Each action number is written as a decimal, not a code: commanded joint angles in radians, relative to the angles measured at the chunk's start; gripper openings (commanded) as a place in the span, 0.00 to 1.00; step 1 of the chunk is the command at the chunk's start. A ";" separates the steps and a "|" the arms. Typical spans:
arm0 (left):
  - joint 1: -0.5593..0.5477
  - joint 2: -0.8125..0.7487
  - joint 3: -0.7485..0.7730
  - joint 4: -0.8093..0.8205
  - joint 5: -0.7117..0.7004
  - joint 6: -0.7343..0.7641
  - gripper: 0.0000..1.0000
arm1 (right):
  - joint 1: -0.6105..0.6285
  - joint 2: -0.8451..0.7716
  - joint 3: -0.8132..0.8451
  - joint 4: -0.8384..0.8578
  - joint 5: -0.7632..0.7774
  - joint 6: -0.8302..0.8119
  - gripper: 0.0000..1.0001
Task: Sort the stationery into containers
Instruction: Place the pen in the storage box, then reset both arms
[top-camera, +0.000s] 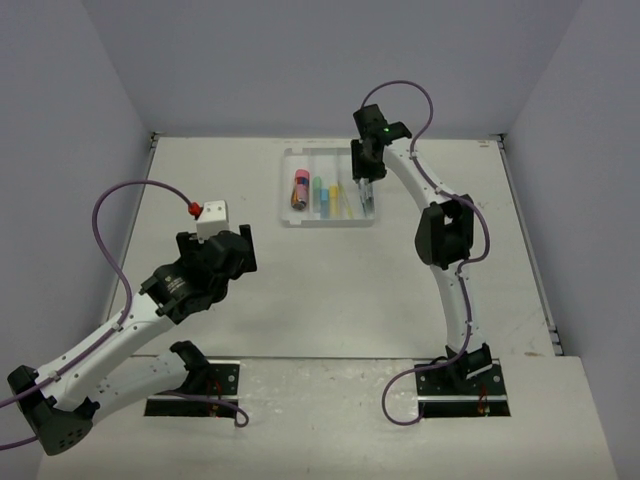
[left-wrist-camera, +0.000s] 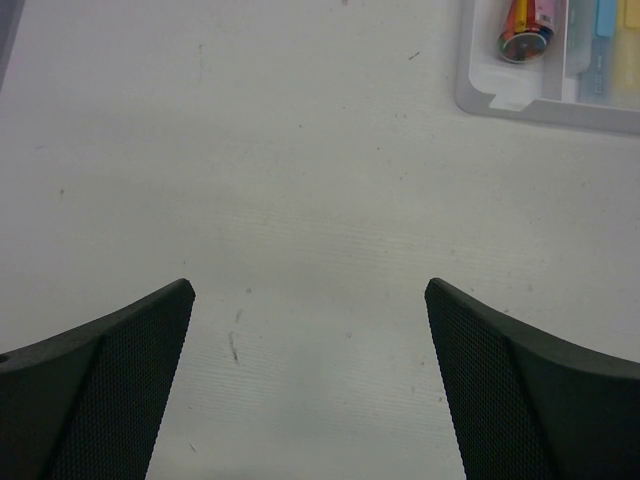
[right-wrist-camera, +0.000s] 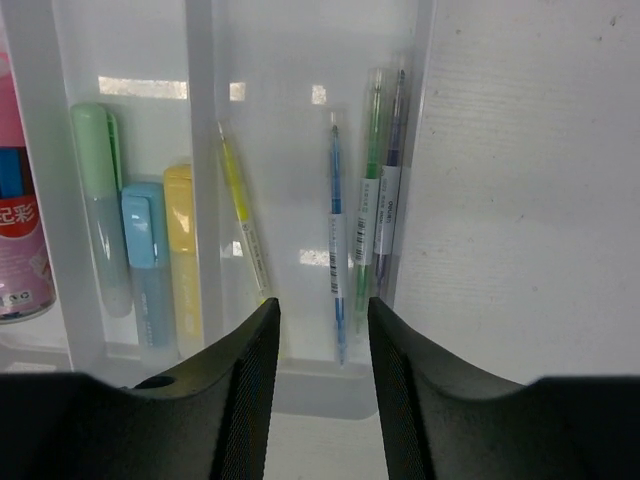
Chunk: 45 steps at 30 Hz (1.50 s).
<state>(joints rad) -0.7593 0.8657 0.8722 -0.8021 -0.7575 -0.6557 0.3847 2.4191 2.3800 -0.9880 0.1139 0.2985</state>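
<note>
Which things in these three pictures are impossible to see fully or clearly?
- Top view: the right gripper covers the tray's right compartment, so the thin pens there cannot be counted.
- Right wrist view: the pink glue stick is cut by the left edge; one of the gripper's fingers hides part of the yellow pen.
- Left wrist view: the top and right edges cut the tray; only one corner shows.

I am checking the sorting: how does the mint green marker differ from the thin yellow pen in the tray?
The mint green marker is thick; the thin yellow pen is slender. The marker lies parallel to the walls in the middle compartment; the pen lies slanted in the next compartment, with other thin pens. Both lie inside the tray.
</note>
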 joint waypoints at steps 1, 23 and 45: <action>0.005 0.000 -0.003 -0.006 -0.029 0.027 1.00 | -0.004 -0.055 0.060 -0.013 -0.007 -0.026 0.44; 0.005 -0.063 -0.015 0.057 -0.068 0.039 1.00 | 0.079 -1.629 -1.496 0.398 0.276 0.143 0.99; 0.017 -0.283 -0.193 0.204 -0.173 0.058 1.00 | 0.080 -1.719 -1.532 0.315 0.302 0.195 0.99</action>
<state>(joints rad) -0.7509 0.5821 0.6876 -0.6502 -0.8947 -0.6220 0.4645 0.7236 0.8524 -0.6876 0.3779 0.4729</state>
